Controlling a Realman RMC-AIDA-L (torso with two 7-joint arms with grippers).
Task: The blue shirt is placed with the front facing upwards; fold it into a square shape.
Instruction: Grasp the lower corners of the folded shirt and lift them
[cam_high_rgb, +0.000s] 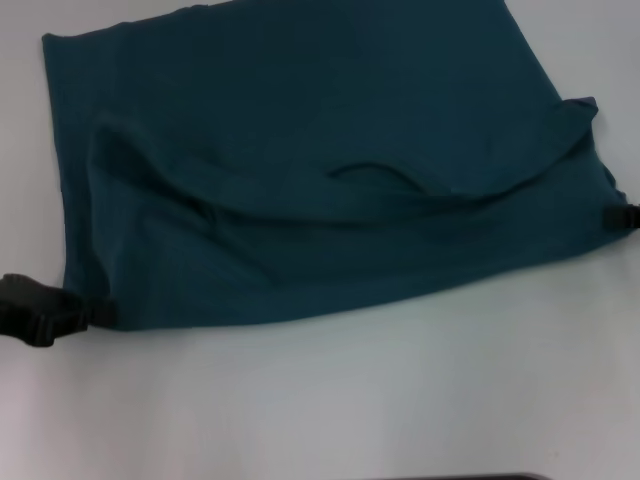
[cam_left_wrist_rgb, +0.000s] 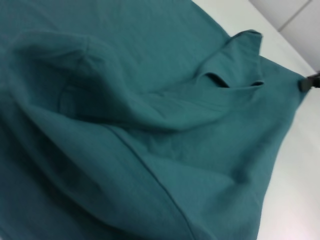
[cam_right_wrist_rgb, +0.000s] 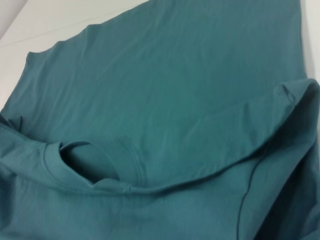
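Observation:
The blue shirt (cam_high_rgb: 300, 100) lies on the white table, plain teal fabric showing and no lettering in sight. Its neck end is turned over toward me, so the collar opening (cam_high_rgb: 372, 176) sits mid-cloth above a loose ridge of folds. My left gripper (cam_high_rgb: 100, 313) is at the shirt's near left corner, shut on the edge of the cloth. My right gripper (cam_high_rgb: 612, 216) is at the near right corner, shut on the cloth there, and also shows in the left wrist view (cam_left_wrist_rgb: 309, 82). The shirt (cam_left_wrist_rgb: 150, 150) fills both wrist views (cam_right_wrist_rgb: 165, 90), with the collar (cam_right_wrist_rgb: 90, 167) close.
Bare white table (cam_high_rgb: 350, 400) runs in front of the shirt and along its left side. A dark edge (cam_high_rgb: 470, 477) shows at the very bottom of the head view. Pale tiled floor (cam_left_wrist_rgb: 295, 15) lies beyond the table's right side.

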